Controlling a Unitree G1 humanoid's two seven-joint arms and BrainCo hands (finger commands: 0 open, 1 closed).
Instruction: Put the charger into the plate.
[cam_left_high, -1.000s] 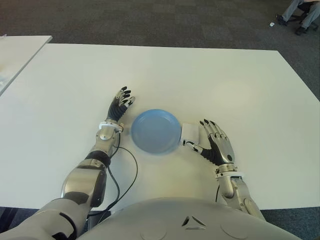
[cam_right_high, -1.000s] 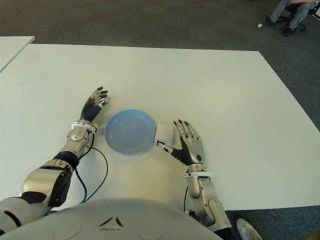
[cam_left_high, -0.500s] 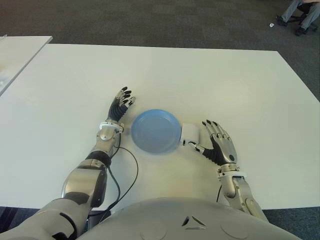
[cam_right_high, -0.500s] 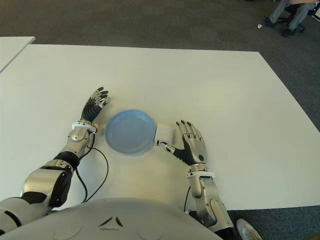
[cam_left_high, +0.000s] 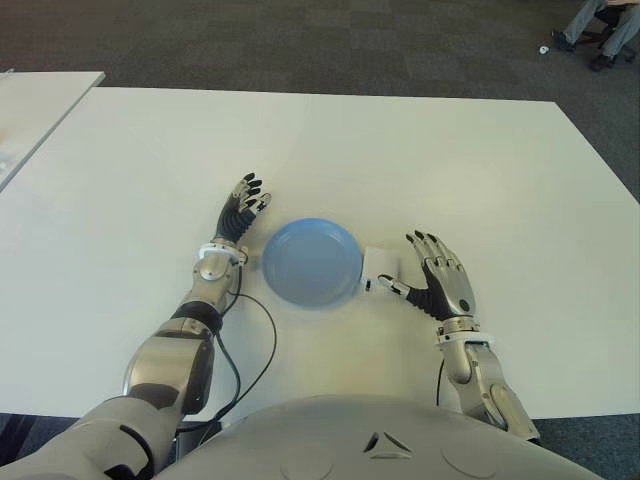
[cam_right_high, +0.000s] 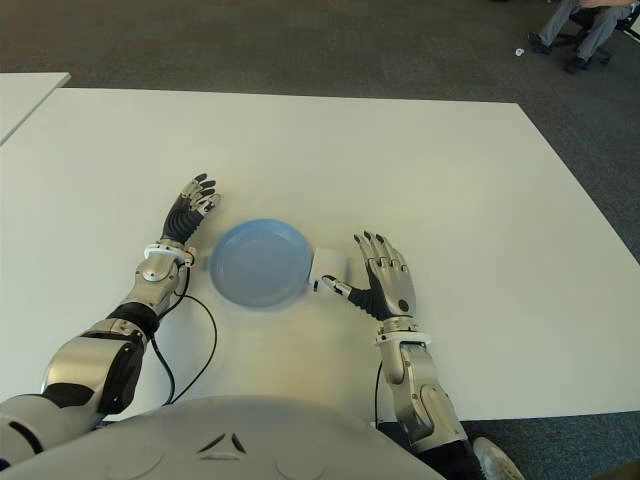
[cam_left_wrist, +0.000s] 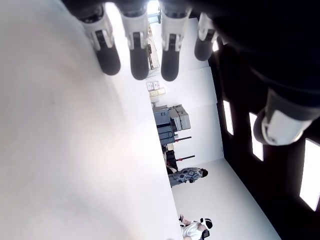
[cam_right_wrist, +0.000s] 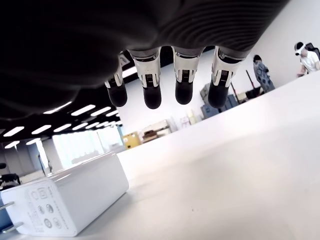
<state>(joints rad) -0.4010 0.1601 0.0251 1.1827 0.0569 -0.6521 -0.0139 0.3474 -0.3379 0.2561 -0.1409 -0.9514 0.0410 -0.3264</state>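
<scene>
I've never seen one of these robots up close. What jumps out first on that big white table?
A round blue plate sits near the robot's edge of the white table, flanked by two metal hands. The right hand lies open beside a small white charger, which sits on the table against the plate's right rim, not in it. The left hand, also open, shows just left of the plate.

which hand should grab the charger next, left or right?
Right. The open right hand sits beside the white block charger, thumb nearly touching. The left hand is across the round blue plate.
</scene>
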